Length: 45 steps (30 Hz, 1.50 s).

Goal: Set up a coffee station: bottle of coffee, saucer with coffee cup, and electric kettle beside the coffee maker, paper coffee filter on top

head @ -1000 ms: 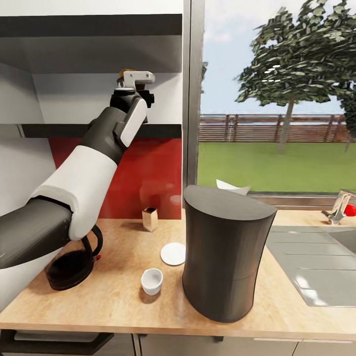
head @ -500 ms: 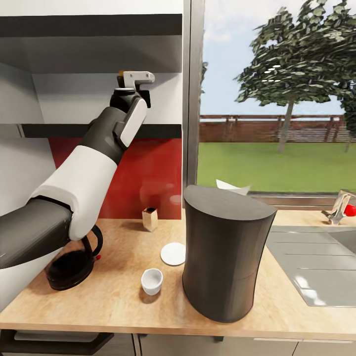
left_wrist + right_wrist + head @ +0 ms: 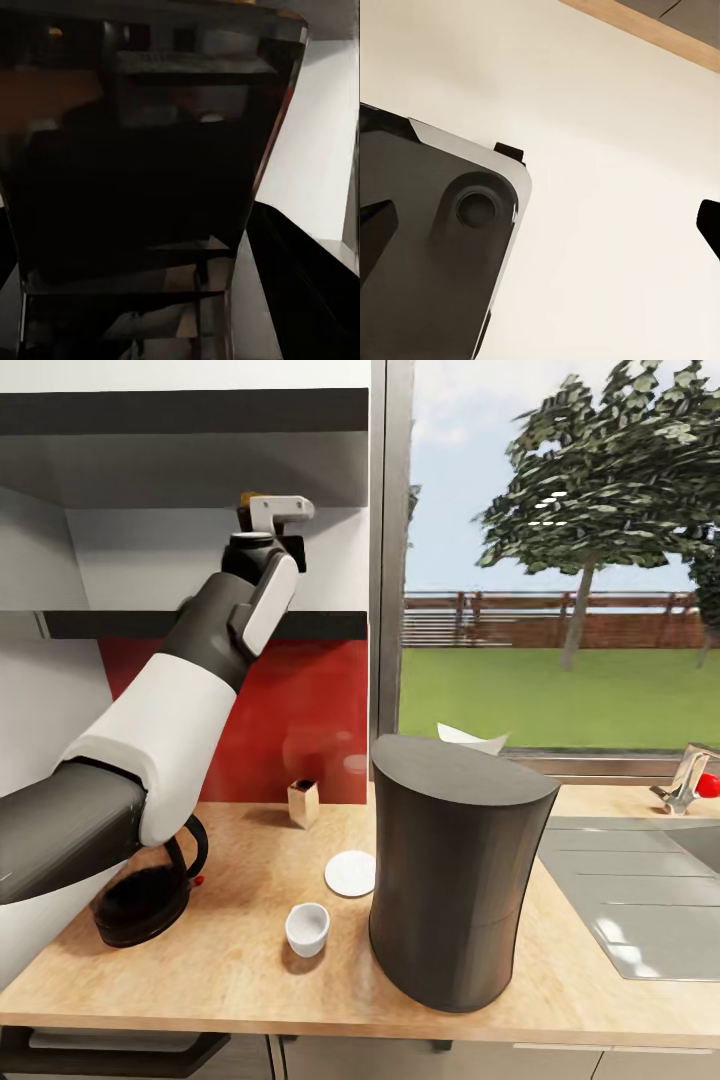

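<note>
1. Left gripper [image 3: 268, 530] is raised into the shelf [image 3: 200, 624] opening beside the window frame, hidden behind its white wrist bracket, so the head view does not show how its jaws stand.
2. In the left wrist view a dark, translucent, faceted bottle of coffee [image 3: 142, 172] sits right up against the camera, wider at one end and tapering toward the other; whether the fingers press on it I cannot tell. In the head view only a small amber bit of the bottle peeks above the bracket.
3. Below, on the matte wooden countertop [image 3: 230, 970], stands the coffee maker [image 3: 455, 870], a tall, dark grey, waisted column with a flat, slanted top.
4. Just left of it lies the round white saucer [image 3: 350, 873], and near that, apart from it, the small white coffee cup [image 3: 307, 928].
5. A black, rounded electric kettle [image 3: 150, 895] sits at the counter's left end, partly behind the arm.
6. A white folded paper coffee filter [image 3: 470, 739] shows behind the coffee maker's top.
7. The right wrist view shows a dark rounded-corner base over pale floor; that gripper's state cannot be told.
</note>
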Tool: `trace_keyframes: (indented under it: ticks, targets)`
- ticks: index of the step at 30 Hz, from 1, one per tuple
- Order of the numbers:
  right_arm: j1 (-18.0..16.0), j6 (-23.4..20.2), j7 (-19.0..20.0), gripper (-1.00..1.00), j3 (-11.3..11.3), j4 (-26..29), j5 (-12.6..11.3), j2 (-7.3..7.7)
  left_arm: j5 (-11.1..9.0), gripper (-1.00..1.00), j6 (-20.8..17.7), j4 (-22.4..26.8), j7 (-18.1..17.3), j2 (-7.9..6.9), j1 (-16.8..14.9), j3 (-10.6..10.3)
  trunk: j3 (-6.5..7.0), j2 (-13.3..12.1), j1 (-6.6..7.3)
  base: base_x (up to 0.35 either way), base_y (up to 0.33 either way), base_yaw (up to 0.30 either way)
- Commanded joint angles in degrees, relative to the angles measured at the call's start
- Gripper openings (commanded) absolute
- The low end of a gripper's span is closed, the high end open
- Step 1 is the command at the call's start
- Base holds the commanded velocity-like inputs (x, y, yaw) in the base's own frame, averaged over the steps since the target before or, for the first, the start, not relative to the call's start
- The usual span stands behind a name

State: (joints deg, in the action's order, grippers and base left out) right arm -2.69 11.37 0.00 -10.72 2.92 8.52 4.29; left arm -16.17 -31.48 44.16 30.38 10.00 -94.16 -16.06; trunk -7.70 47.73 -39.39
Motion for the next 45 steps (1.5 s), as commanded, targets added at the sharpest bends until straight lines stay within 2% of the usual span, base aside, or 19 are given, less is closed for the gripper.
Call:
trace_keyframes:
  ticks: [1, 4, 5, 10, 15, 28, 36, 45]
  targets:
    - [-0.04, 0.15, 0.00, 1.00, 0.00, -0.02, 0.44, 0.02, -0.59, -1.00, -0.18, 0.52, 0.47, 0.00, -0.06, -0.13, -0.10, 0.06, -0.01, 0.000, 0.000, 0.000]
    - [-0.04, 0.15, 0.00, 1.00, 0.00, -0.02, 0.44, 0.02, -0.60, -1.00, -1.03, 2.80, 0.49, 0.00, -0.06, -0.22, -0.10, 0.06, -0.01, 0.000, 0.000, 0.000]
    - [-0.04, 0.15, 0.00, 1.00, 0.00, -0.02, 0.44, 0.02, -0.61, -1.00, -2.99, 5.53, 0.52, 0.00, -0.06, -0.24, -0.10, 0.06, -0.01, 0.000, 0.000, 0.000]
    - [-0.04, 0.15, 0.00, 1.00, 0.00, -0.02, 0.44, 0.02, -0.61, -1.00, -4.43, 8.12, 0.55, 0.00, -0.06, -0.20, -0.10, 0.06, -0.01, 0.000, 0.000, 0.000]
    - [-0.04, 0.15, 0.00, 1.00, 0.00, -0.02, 0.44, 0.02, -0.61, -1.00, -4.74, 8.69, 0.56, 0.00, -0.06, -0.11, -0.10, 0.06, -0.01, -0.069, 0.000, 0.000]
    - [-0.04, 0.14, 0.00, 1.00, 0.00, -0.02, 0.44, 0.02, -0.61, -1.00, -4.82, 8.76, 0.53, 0.00, -0.06, 0.29, -0.10, 0.06, -0.01, -0.308, 0.000, 0.000]
    - [-0.04, 0.15, 0.00, 1.00, 0.06, -0.02, 0.44, 0.02, -0.61, -1.00, -4.82, 8.68, 0.50, 0.00, -0.06, 0.33, -0.10, 0.06, -0.01, -0.063, -0.011, 0.000]
    - [-0.04, 0.01, -0.14, 1.00, -0.04, -0.02, 0.44, -0.02, -0.55, -1.00, -4.82, 8.40, 0.48, 0.00, -0.06, 0.33, -0.10, 0.06, -0.01, -0.083, -0.058, 0.200]
